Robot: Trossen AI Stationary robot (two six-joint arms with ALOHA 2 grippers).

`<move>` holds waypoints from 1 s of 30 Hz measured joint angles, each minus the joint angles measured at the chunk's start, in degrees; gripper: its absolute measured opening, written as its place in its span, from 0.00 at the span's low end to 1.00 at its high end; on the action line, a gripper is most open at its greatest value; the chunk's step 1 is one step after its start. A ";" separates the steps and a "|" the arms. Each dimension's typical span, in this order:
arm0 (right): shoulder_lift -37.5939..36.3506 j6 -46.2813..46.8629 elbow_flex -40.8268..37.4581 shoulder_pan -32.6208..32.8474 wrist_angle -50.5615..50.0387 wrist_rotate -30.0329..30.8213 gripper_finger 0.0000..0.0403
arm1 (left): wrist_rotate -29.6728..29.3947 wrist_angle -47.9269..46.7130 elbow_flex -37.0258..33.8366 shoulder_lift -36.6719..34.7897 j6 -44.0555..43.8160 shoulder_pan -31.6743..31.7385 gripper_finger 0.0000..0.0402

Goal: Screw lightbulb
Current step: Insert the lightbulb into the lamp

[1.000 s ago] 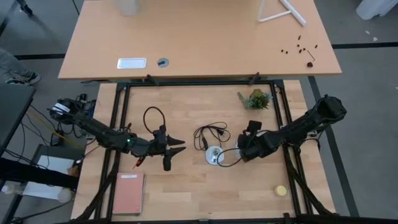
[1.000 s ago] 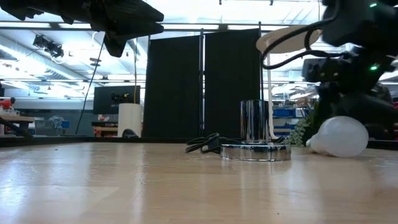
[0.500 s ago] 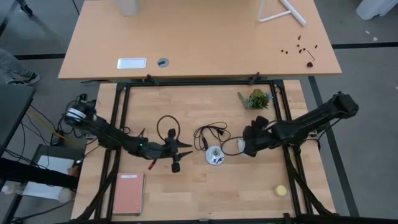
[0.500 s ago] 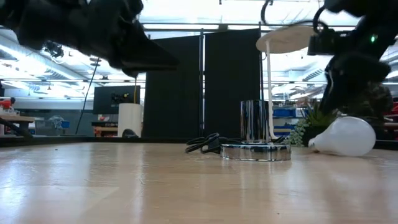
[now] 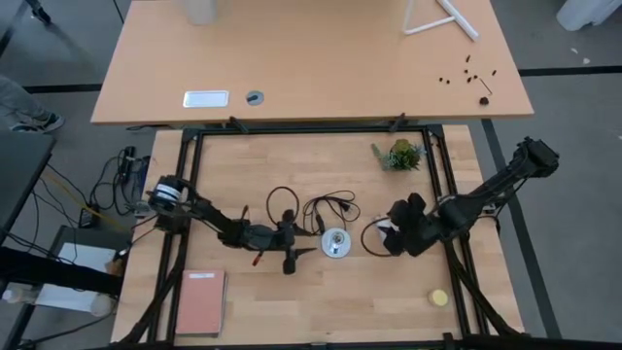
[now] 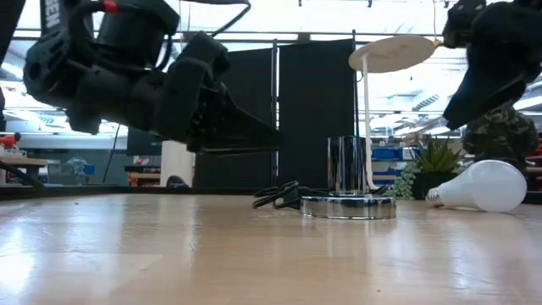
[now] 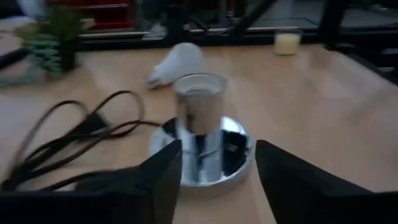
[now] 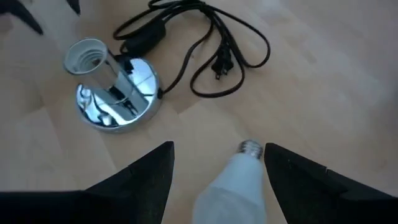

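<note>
Wooden table point(image 5: 243, 321), black-framed, carrying all items; the high view alone takes in its full outline. Left arm reaches in from the left edge, its left gripper point(image 5: 303, 252) low over the table's middle, just left of the socket base point(image 5: 336, 243); the left wrist view shows its fingers point(image 7: 155, 180) apart, framing the chrome socket with bare wood between. Right arm enters from the right edge, its right gripper point(image 5: 397, 237) right of the base; the right wrist view shows its fingers point(image 8: 146, 174) spread to either side of the lightbulb point(image 8: 233, 180), with no contact visible. The lightbulb lies on its side on the wood, right of the socket base and apart from it, its threaded end toward the base; in the low view it point(image 6: 483, 186) rests flat on the table, in the high view the gripper largely covers it. Pink notebook point(image 5: 199, 301) near the front left corner. Black cord point(image 5: 328, 207) coiled behind the base. Green plant point(image 5: 399, 155) near the back right corner. Yellow candle point(image 5: 439, 297) near the front right corner. Open wood lies along the front edge between notebook and candle.
</note>
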 joint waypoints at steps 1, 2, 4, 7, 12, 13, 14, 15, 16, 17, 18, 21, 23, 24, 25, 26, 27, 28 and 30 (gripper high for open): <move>0.08 1.11 0.00 0.82 -0.43 0.70 0.64 | 0.96 0.13 0.89 0.69 0.44 0.24 0.55; 0.20 2.19 0.00 1.51 -0.80 1.32 0.64 | 1.54 0.23 1.75 1.39 1.30 0.54 0.57; 0.62 4.29 0.00 2.57 -1.52 2.55 0.64 | 1.90 0.13 3.45 2.63 2.58 1.04 0.60; 1.02 6.84 0.00 3.82 -2.35 4.73 0.64 | 2.93 -1.45 6.16 4.38 2.79 2.35 0.62; 1.21 9.94 0.00 5.10 -2.46 5.94 0.66 | 4.74 -4.66 8.46 6.42 2.34 4.37 0.64; 1.21 10.34 0.00 5.31 -2.70 5.99 0.66 | 5.52 -4.51 8.66 6.74 2.23 4.69 0.64; 1.19 10.62 0.00 5.42 -2.81 6.24 0.66 | 6.58 -4.40 9.03 6.82 2.00 5.06 0.64; 1.21 10.77 0.00 5.48 -2.81 6.48 0.66 | 7.44 -4.44 9.11 6.82 1.57 5.45 0.64; 1.21 10.79 0.00 5.47 -3.06 6.49 0.66 | 8.25 -4.45 9.14 6.82 1.29 5.88 0.64; 1.21 10.79 -0.05 5.45 -3.08 6.58 0.66 | 9.02 -4.43 9.23 6.82 1.05 6.32 0.64; 1.21 10.87 -0.40 5.45 -2.76 6.76 0.66 | 9.58 -4.35 9.24 6.82 0.99 6.74 0.64; 1.21 11.96 -2.86 5.70 -1.93 8.69 0.66 | 12.55 -3.28 9.24 6.82 0.88 7.59 0.64; 1.21 13.50 -5.21 6.51 -0.02 10.63 0.66 | 13.55 -3.15 9.26 6.82 1.13 7.50 0.64; 1.21 13.95 -6.30 6.82 1.06 11.28 0.66 | 13.58 -3.21 9.26 6.89 1.14 7.42 0.64; 1.21 14.15 -7.25 6.97 2.20 11.62 0.66 | 13.75 -2.84 9.27 7.23 1.06 7.40 0.64; 1.21 14.20 -8.11 6.98 3.35 11.76 0.66 | 13.72 -1.95 9.29 7.73 0.74 7.42 0.64; 1.21 14.18 -8.78 6.98 4.18 11.75 0.66 | 13.70 -1.51 9.29 8.18 -0.02 7.40 0.64; 1.21 14.12 -9.21 6.98 4.52 11.75 0.66 | 13.61 -0.40 9.47 9.15 -0.34 7.33 0.64; 1.21 13.54 -9.46 6.98 5.54 11.82 0.66 | 13.44 1.04 10.31 10.92 -0.62 7.29 0.64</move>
